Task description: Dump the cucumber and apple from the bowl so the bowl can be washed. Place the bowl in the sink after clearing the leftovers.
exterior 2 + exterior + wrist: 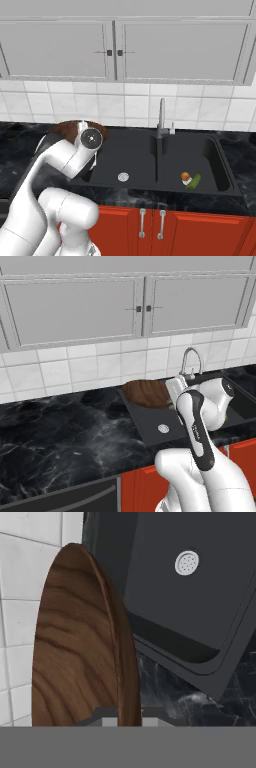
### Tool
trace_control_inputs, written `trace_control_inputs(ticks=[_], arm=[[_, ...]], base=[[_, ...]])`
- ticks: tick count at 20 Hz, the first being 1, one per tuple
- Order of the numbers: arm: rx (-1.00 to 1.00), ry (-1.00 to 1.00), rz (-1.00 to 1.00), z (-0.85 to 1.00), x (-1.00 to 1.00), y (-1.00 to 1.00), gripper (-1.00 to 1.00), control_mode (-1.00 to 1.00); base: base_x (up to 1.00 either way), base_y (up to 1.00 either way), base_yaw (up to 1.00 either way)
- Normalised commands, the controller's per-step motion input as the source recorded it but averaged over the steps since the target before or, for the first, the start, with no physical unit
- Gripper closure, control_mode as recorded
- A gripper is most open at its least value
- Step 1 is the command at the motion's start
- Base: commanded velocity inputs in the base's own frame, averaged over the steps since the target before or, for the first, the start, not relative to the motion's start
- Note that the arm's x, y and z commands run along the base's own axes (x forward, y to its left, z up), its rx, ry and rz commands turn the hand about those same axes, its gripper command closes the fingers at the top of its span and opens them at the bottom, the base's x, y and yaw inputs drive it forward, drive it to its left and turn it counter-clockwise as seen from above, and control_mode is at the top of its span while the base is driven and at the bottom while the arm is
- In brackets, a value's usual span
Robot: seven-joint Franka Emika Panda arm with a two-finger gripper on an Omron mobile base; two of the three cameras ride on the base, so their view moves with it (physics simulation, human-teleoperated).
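My pincer (122, 714) pinches the rim of the bowl (80, 647), fingers either side of its edge at the bottom of the hand view. The bowl is carried on edge, nothing in it, over the back left corner of the sink (150, 160), where black marble bench (60, 431) meets the basin.

Below and beyond: the left basin with its silver drain (187, 562), bare. Farther right, past the divider and faucet (161, 120), the cucumber (194, 181) and apple (185, 176) lie touching on the floor of the right basin. Dumping looks done; only the bowl placement is left.

Risks, as I judge them:
- Grip is on a thin rim, bowl hanging wide of it; it could pivot or slip out if I swing fast.
- Bowl is wide; lowering near the corner, its edge may catch the sink lip or the bench.
- Released on edge, it could roll or clatter.
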Motion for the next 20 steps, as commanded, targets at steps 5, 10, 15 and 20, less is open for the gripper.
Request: trace_control_inputs(ticks=[5,10,15,20], arm=[[-0.01,0.52,-0.14,-0.35,0.90,-0.47,1.00,-1.00],[-0.04,0.24,-0.07,-0.23,0.38,-0.05,1.00,-1.00],[-0.08,0.14,-0.06,-0.69,0.52,-0.48,1.00,-1.00],[-0.10,0.12,-0.11,-0.76,0.23,-0.36,1.00,-1.00]], base=[[0.00,0.00,0.00],[0.00,0.00,0.00],[0.00,0.00,0.00],[0.00,0.00,0.00]])
